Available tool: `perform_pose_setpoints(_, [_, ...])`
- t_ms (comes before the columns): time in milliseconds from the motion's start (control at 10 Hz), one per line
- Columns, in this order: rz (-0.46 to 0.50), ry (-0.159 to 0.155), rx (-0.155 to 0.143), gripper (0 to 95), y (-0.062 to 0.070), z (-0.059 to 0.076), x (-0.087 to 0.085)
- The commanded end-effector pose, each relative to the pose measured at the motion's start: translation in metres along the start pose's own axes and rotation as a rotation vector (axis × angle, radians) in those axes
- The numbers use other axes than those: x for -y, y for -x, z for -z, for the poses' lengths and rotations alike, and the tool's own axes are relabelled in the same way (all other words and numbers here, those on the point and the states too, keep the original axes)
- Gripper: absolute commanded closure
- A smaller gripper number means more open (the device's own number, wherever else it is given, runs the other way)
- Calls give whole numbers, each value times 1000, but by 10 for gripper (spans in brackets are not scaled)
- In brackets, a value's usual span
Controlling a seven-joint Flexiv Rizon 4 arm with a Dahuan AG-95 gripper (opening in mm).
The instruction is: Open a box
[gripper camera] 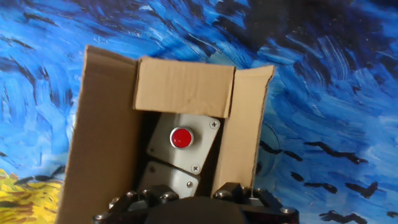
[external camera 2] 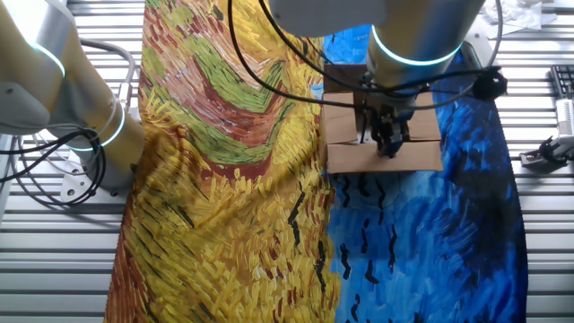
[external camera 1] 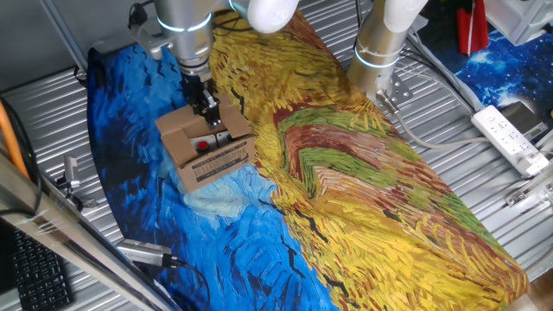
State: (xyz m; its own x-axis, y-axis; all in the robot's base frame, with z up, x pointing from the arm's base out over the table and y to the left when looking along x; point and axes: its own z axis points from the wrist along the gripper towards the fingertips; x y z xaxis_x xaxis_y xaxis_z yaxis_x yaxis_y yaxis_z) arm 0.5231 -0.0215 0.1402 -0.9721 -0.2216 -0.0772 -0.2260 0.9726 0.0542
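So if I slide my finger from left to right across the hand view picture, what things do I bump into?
Blue painted cloth → the box's left flap → grey plate with a red button inside the box → the box's right flap → more blue cloth on the far side.

Raised flaps (gripper camera: 184,85) of box (external camera 1: 212,160) fence the pincer (external camera 1: 210,112)

The box (external camera 1: 206,149) is a small brown corrugated cardboard carton with dark printing on one side wall, sitting directly beneath the jaws. Its top flaps are spread partly open. Just ahead of the jaws, the gap shows a grey device with a red button (gripper camera: 181,138) inside.
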Motion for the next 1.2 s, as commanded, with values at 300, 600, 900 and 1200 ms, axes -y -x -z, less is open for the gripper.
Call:
perform_pose_setpoints(300, [3,0,3,380,2,-13,5])
perform_pose_setpoints(600, [3,-2,3,380,3,-25,8])
perform_pose_setpoints(900, [3,-6,5,380,4,-33,10])
perform_pose_setpoints(1200, [3,-5,5,380,4,-34,10])
